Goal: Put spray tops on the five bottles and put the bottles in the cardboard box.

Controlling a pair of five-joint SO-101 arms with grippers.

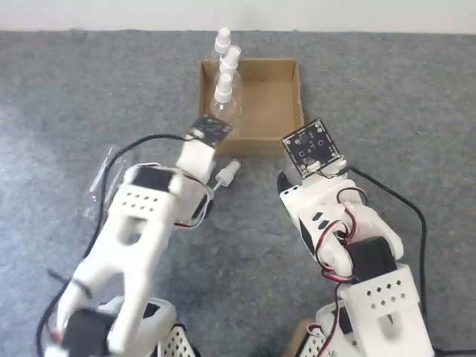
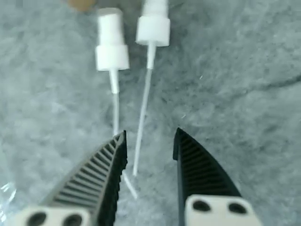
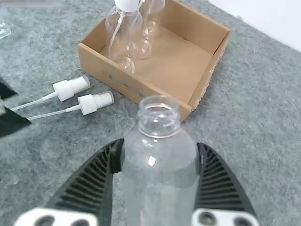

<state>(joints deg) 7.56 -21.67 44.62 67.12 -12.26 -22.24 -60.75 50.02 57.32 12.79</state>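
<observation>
Judging by the cardboard box (image 1: 256, 143), three capped bottles (image 1: 224, 95) are already stood inside along one wall, so two of the five are taken to be left. One uncapped bottle (image 3: 157, 136) is clamped between the fingers of the right gripper (image 3: 159, 153), near the box's front wall. Two spray tops (image 2: 112, 49) are laid side by side on the grey carpet (image 1: 387, 111), and the left gripper (image 2: 150, 139) is held spread just above their tubes, pointed down at the carpet.
</observation>
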